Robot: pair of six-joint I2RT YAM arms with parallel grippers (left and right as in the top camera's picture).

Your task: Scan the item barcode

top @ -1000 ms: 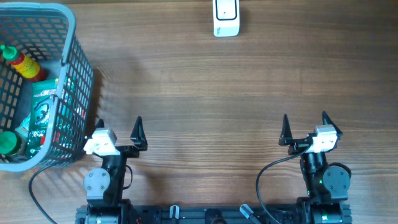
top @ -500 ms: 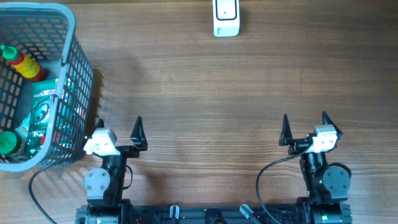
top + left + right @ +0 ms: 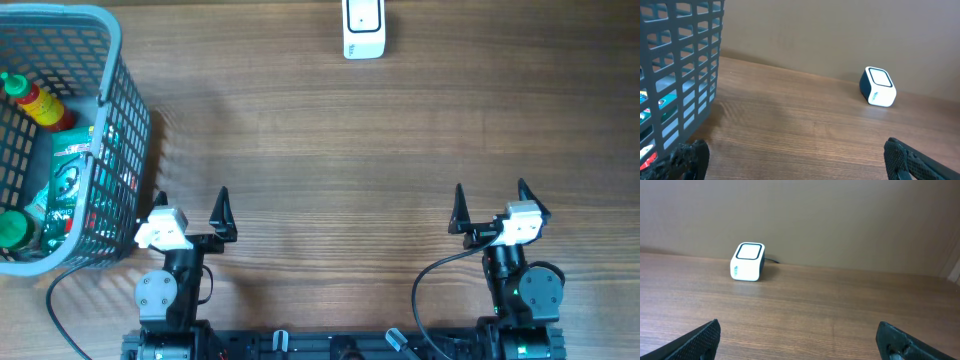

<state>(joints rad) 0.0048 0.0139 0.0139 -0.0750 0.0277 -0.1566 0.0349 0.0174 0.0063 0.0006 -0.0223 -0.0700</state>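
**Both arms parked, items waiting in the basket**

In the overhead view, the left gripper (image 3: 190,205) sits at lower left and the right gripper (image 3: 490,200) at lower right. Both have their fingers spread wide and hold nothing.

The things to scan lie in the grey basket (image 3: 112,60) at the frame's left edge:
- a red sauce bottle (image 3: 35,103)
- a green packet (image 3: 70,170)
- a green-capped bottle (image 3: 12,230)

The white scanner (image 3: 363,28) stands at top centre, well apart from the basket.

The step in hand appears to be fetching an item, and the left arm is the nearer one. It should rise and enter through the basket's open top, since the mesh wall stands just beside its fingers. It should grip across the item's body so the label stays uncovered, then turn that label toward the scanner's window. No barcode is visible from here.

Compared with the earlier overhead frames, nothing differs: arms, basket and scanner keep the same places.
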